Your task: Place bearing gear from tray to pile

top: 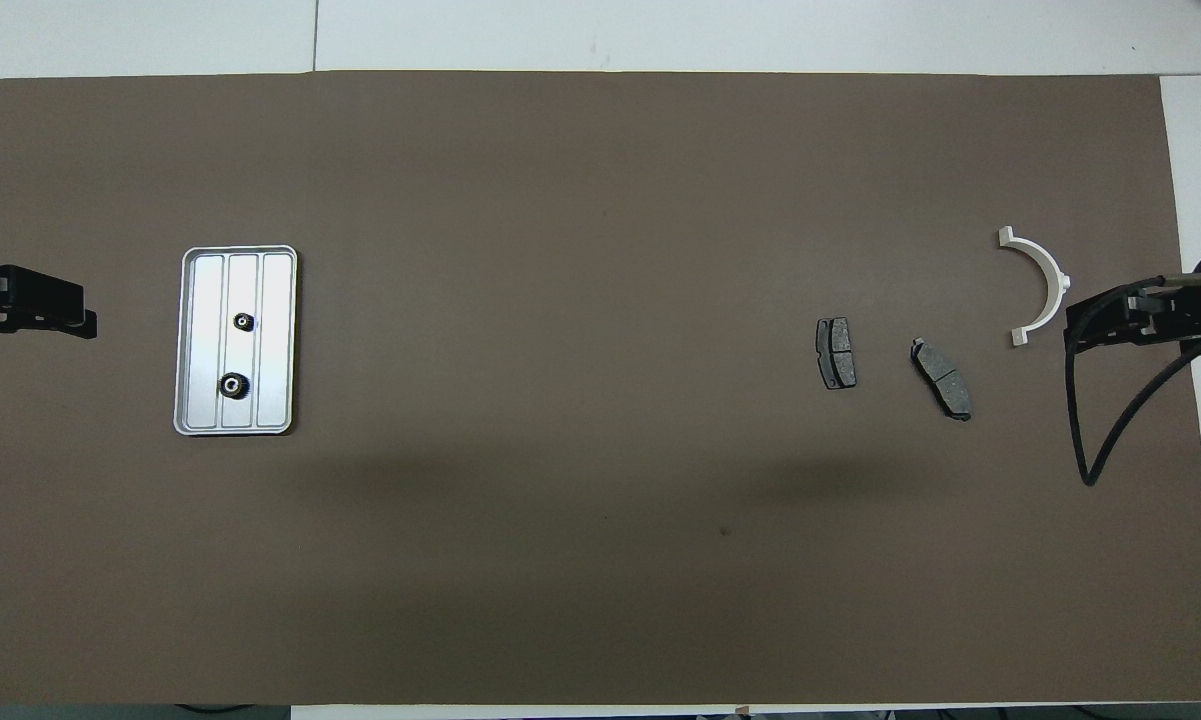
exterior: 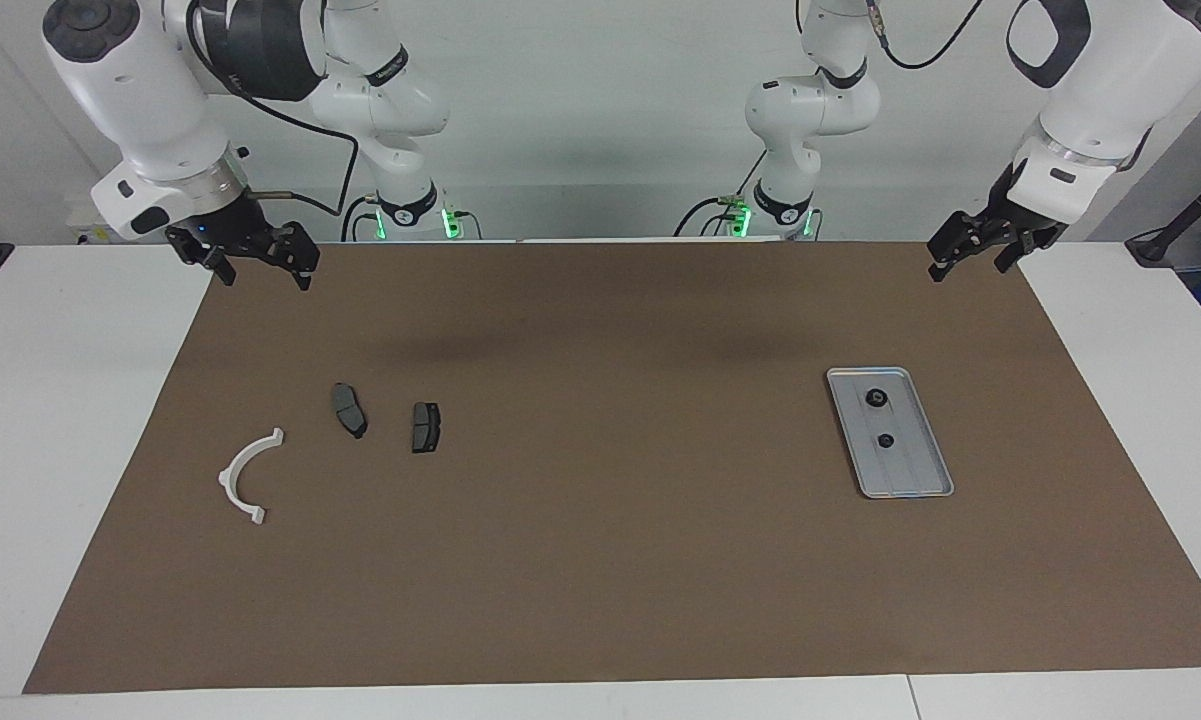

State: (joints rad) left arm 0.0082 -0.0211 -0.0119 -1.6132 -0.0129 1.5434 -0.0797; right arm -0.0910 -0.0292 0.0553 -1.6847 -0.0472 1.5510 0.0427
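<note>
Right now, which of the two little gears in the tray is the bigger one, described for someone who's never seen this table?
Find the silver tray on the brown mat, toward the left arm's end of the table. Two small black gears sit in it, apart. The bigger gear is the one nearer the robots; the smaller gear lies farther out.

A brown mat [exterior: 600, 560] covers most of the white table [exterior: 70, 400], and the table's bare white edges show around it.
</note>
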